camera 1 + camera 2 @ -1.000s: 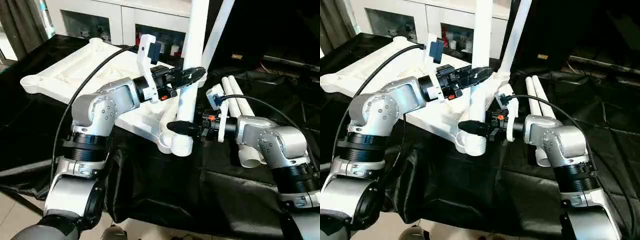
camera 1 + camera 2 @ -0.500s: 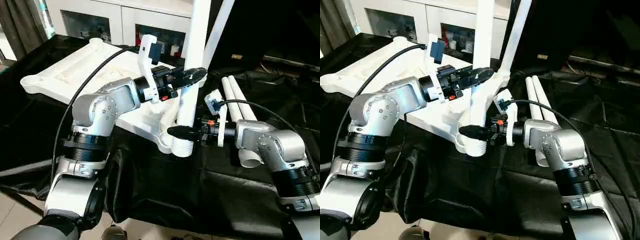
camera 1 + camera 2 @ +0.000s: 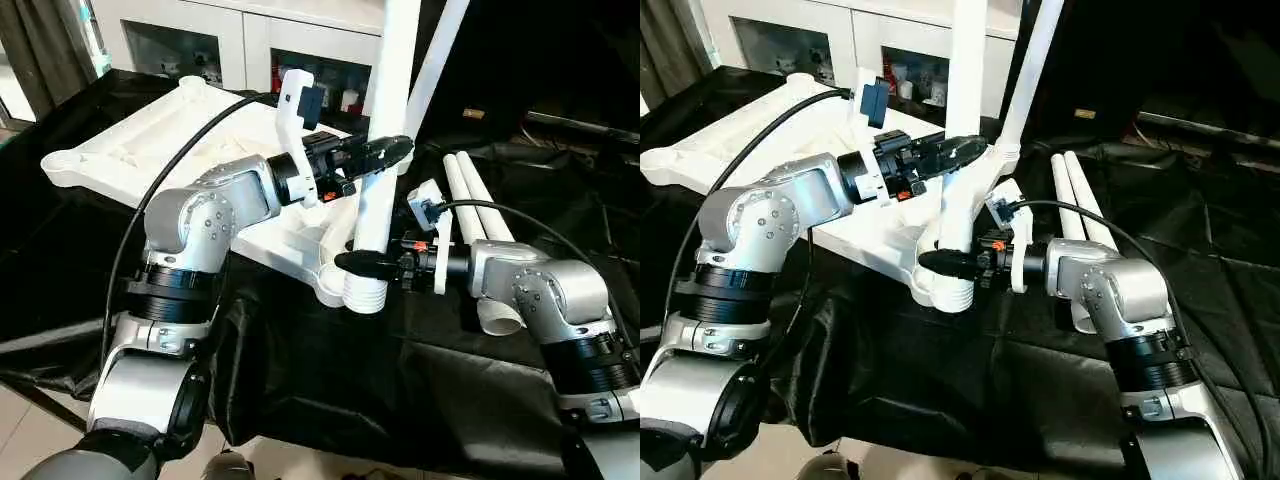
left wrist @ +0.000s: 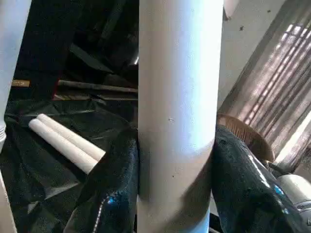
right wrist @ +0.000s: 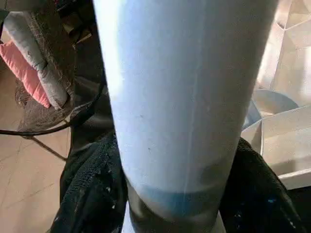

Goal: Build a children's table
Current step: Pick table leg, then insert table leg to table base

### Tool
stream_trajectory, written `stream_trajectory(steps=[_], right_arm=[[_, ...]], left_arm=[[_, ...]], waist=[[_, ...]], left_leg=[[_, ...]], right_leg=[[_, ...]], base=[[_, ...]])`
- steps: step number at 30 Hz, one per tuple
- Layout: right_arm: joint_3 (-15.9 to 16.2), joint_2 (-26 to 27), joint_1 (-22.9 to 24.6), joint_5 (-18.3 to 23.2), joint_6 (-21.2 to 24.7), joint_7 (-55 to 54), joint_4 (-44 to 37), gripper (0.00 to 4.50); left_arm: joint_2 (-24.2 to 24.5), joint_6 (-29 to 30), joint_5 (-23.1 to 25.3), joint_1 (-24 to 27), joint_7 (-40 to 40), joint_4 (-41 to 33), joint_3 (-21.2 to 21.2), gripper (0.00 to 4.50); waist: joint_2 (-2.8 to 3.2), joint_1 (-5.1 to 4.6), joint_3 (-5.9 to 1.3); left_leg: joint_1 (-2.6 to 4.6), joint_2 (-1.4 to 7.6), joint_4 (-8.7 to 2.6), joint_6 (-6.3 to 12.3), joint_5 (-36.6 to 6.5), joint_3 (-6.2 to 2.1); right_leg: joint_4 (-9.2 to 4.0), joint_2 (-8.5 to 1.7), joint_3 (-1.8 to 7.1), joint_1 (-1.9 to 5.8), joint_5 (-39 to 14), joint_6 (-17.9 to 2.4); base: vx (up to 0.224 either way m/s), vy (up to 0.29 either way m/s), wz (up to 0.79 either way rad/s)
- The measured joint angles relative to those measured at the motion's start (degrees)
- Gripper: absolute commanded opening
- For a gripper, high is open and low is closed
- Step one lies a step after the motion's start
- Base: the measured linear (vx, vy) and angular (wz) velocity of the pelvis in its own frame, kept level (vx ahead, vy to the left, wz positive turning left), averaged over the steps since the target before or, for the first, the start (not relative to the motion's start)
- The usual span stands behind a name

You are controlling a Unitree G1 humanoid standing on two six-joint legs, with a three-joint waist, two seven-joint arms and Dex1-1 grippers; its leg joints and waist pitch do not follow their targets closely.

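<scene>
Head views: the upright leg (image 3: 385,120) is held beside the tabletop's (image 3: 150,150) near right corner socket (image 3: 362,290); left hand (image 3: 385,152) pinches it high, right hand (image 3: 362,263) low.
Left wrist: fingers (image 4: 114,194) flank the leg.
Right wrist: keep it vertical, press straight down.

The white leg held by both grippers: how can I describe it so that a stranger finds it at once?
Find the white ribbed plastic tabletop lying on the black cloth. At its near corner socket one white tapered tube leg is held upright, with the left gripper above the right gripper. The two spare legs lie flat.
</scene>
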Motion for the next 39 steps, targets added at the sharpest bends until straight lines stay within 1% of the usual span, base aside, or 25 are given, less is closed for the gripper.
stream_trajectory(steps=[1,2,3,5,6,8,12,14,16,18,19,21,22,23,24,26,27,29,31,32,34,35,37,39], right_arm=[[0.0,0.01,0.0,-0.01,-0.04,-0.03,0.02,1.96],[0.0,0.03,0.0,-0.02,-0.12,-0.05,0.02,1.95],[0.0,0.05,0.0,-0.02,-0.15,-0.06,0.02,1.95],[-0.02,0.42,0.0,-0.03,-0.43,-0.27,0.05,1.95],[-0.1,0.72,0.0,-0.03,-0.67,-0.42,0.06,1.95],[-0.81,1.74,0.0,-0.01,-1.98,-1.55,0.08,1.94],[-2.7,3.33,0.16,0.02,-3.16,-3.81,0.39,1.93],[-5.03,5.2,0.17,0.0,-4.83,-6.73,1.79,1.93],[-6.96,6.81,0.16,-0.31,-7.16,-10.63,3.51,1.93],[-8.62,8.0,0.1,-2.23,-10.73,-15.52,5.98,1.93],[-9.53,7.97,0.11,-3.69,-12.46,-18.17,7.58,1.93],[-10.96,7.91,0.15,-4.91,-14.13,-20.84,9.18,1.93],[-11.36,7.96,0.15,-5.66,-14.91,-22.01,9.4,1.93],[-11.39,7.99,0.15,-6.05,-15.65,-22.78,9.4,1.93],[-11.39,8.02,0.14,-6.3,-16.21,-23.13,9.4,1.93],[-10.9,7.86,0.46,-7.17,-16.68,-23.14,9.14,1.93],[-10.57,7.68,1.0,-7.59,-17.22,-22.84,8.74,1.93],[-10.33,7.15,2.31,-8.33,-17.64,-22.58,8.6,1.93],[-10.23,6.97,3.04,-8.8,-17.85,-22.58,8.69,1.93],[-10.14,6.97,3.06,-8.87,-18.24,-22.52,8.66,1.93],[-9.53,6.92,3.32,-9.17,-19.62,-22.15,7.83,1.93],[-9.23,6.86,3.74,-9.25,-20.12,-21.83,7.2,1.93],[-8.98,6.78,4.56,-9.26,-20.36,-21.5,6.2,1.93],[-9.0,6.45,5.36,-9.3,-20.5,-21.45,6.03,1.93]], left_arm=[[0.08,-0.47,0.37,0.0,-0.1,-0.01,-0.27,2.13],[0.12,-1.06,0.55,0.0,-0.33,-0.01,-0.67,2.34],[0.13,-1.17,0.58,0.0,-0.48,-0.04,-0.78,2.47],[0.34,-0.99,0.35,0.01,-1.12,-0.12,-0.76,2.5],[0.22,-1.19,0.32,0.0,-1.31,-0.15,-0.67,2.6],[-0.73,-3.26,0.46,0.0,-0.61,0.11,0.15,2.93],[-2.61,-9.2,0.58,0.0,1.44,0.62,3.08,2.9],[-4.21,-13.73,-0.01,-0.2,3.22,2.54,6.87,2.9],[-3.88,-17.46,-0.62,-0.44,4.21,4.87,9.89,2.9],[0.77,-19.55,2.09,-0.43,0.93,7.04,7.64,2.9],[4.19,-20.9,5.0,0.08,-2.15,7.58,4.92,2.9],[8.46,-23.89,9.98,1.51,-6.77,7.86,-0.16,2.9],[11.37,-26.05,13.63,2.44,-10.18,8.45,-4.5,2.9],[13.3,-27.66,16.52,2.85,-12.85,9.39,-8.16,2.9],[13.93,-28.45,18.49,3.4,-14.55,10.32,-10.6,2.9],[16.35,-33.54,25.17,2.43,-19.69,16.35,-18.09,2.9],[17.28,-35.45,27.88,1.8,-21.75,19.63,-20.36,2.9],[18.38,-37.87,31.06,1.52,-24.22,23.79,-22.11,2.9],[18.4,-39.82,32.56,0.51,-26.11,26.47,-22.83,2.9],[18.4,-41.06,33.4,-0.55,-27.0,27.82,-23.67,2.9],[18.7,-45.17,37.14,-4.58,-29.35,33.27,-27.19,2.9],[18.86,-47.21,38.88,-6.17,-30.13,35.61,-28.68,2.61],[19.21,-50.36,41.31,-7.73,-31.17,39.39,-30.04,2.54],[18.83,-52.85,43.08,-8.69,-31.9,42.59,-31.05,2.36]], waist=[[0.0,0.0,0.0],[0.0,0.01,0.0],[0.0,0.01,0.0],[0.0,-0.01,0.0],[0.0,-0.01,0.0],[0.0,-0.02,0.0],[0.01,-0.04,0.0],[0.02,-0.05,-0.01],[0.01,-0.13,-0.01],[-0.02,-0.26,-0.03],[-0.01,-0.26,-0.03],[0.0,-0.26,-0.02],[0.0,-0.15,-0.02],[0.02,-0.05,-0.02],[0.03,-0.04,-0.01],[0.05,-0.14,0.0],[0.12,-0.25,0.02],[0.17,-0.42,0.05],[0.25,-0.58,0.1],[0.28,-0.62,0.12],[0.45,-0.63,0.1],[0.61,-0.65,0.06],[0.97,-0.89,-0.01],[1.03,-0.93,0.01]], left_leg=[[0.0,0.0,0.0,0.0,0.0,0.0],[0.0,0.0,0.0,0.0,0.0,0.0],[0.0,0.0,0.01,0.0,0.0,0.0],[0.0,0.0,0.01,0.0,0.0,0.0],[0.01,0.0,0.01,0.0,0.0,0.0],[0.0,0.01,0.02,0.0,0.0,0.0],[0.0,0.01,0.04,0.0,0.0,-0.01],[0.05,0.01,0.06,0.0,0.0,0.0],[0.05,0.0,0.07,-0.04,0.02,-0.01],[0.08,0.0,0.06,-0.08,0.05,-0.01],[0.08,0.02,0.06,-0.09,0.06,-0.01],[0.07,0.03,0.04,-0.09,0.05,-0.01],[0.05,0.02,0.03,-0.08,0.05,-0.01],[0.06,0.02,0.03,-0.08,0.04,-0.01],[0.05,-0.01,0.03,-0.08,0.04,-0.01],[0.07,-0.01,0.03,-0.09,0.04,-0.01],[0.09,-0.01,0.02,-0.09,0.05,-0.01],[0.09,0.0,0.02,-0.11,0.06,-0.01],[0.08,0.0,0.02,-0.12,0.06,-0.01],[0.09,0.0,0.02,-0.13,0.07,-0.01],[0.11,-0.01,0.03,-0.14,0.08,-0.01],[0.14,-0.01,0.03,-0.13,0.07,-0.01],[0.17,-0.03,0.03,-0.11,0.05,0.0],[0.17,-0.02,0.02,-0.11,0.06,-0.01]], right_leg=[[0.0,0.0,0.0,0.0,0.0,0.0],[0.0,0.0,0.0,0.0,0.0,0.0],[0.0,0.0,0.0,0.0,0.0,0.01],[0.01,0.0,0.0,0.0,0.01,0.01],[0.01,0.0,0.0,0.0,0.01,0.0],[0.01,0.0,0.0,0.0,0.02,-0.01],[0.01,0.0,0.0,0.0,0.04,-0.01],[0.01,0.0,0.0,0.06,0.06,-0.01],[0.01,0.0,0.0,0.05,0.1,-0.01],[0.01,0.03,-0.01,0.04,0.13,0.02],[0.01,0.03,0.01,0.03,0.13,0.03],[-0.02,0.02,0.02,0.03,0.12,0.05],[-0.02,0.01,0.02,0.03,0.1,0.08],[-0.02,0.01,0.02,0.04,0.1,0.09],[-0.02,-0.01,0.03,0.04,0.1,0.09],[-0.02,-0.01,0.04,0.05,0.12,0.1],[-0.02,0.0,0.06,0.05,0.15,0.13],[-0.01,0.01,0.06,0.04,0.18,0.13],[-0.01,0.0,0.06,0.03,0.2,0.09],[-0.01,0.0,0.06,0.03,0.22,0.08],[-0.01,0.0,0.07,0.05,0.23,0.07],[-0.02,0.0,0.08,0.07,0.23,0.07],[-0.03,-0.01,0.14,0.09,0.23,0.07],[-0.01,0.0,0.12,0.09,0.23,0.07]], base=[[0.0,0.0,0.0],[0.0,0.0,0.0],[0.0,0.0,0.0],[0.0,0.0,0.0],[0.0,0.0,0.0],[0.0,0.0,0.0],[0.0,0.0,0.0],[0.0,0.0,0.0],[0.0,0.0,0.0],[0.0,0.0,0.0],[0.0,0.0,0.0],[0.0,0.0,0.0],[0.0,0.0,0.0],[0.0,0.0,0.0],[0.0,0.0,0.0],[0.0,0.0,0.0],[0.0,0.0,0.0],[0.0,0.0,0.0],[0.0,0.0,0.0],[0.0,0.0,0.0],[0.0,0.0,0.0],[0.0,0.0,0.0],[0.0,0.0,0.0],[0.0,0.0,0.0]])
